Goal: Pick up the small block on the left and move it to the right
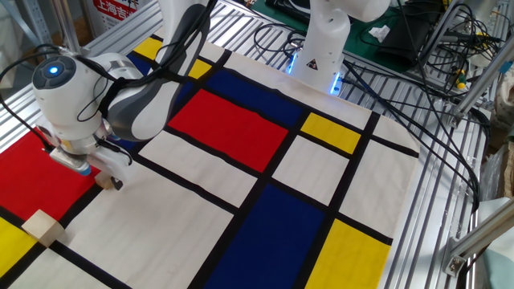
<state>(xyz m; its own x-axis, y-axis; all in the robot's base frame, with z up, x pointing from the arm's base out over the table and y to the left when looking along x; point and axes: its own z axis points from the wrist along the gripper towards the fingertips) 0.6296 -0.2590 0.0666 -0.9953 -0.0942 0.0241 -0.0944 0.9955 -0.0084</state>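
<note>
Gripper (107, 181), left of frame, is open at small block (104, 181) on the mat; lifting straight up is advisable before travelling right.

The table (450, 172) is built of slatted aluminium rails and covered by a cloth (265, 172) of red, blue, yellow and white panels. Black cables (418, 88) are strewn at the far right corner.
</note>
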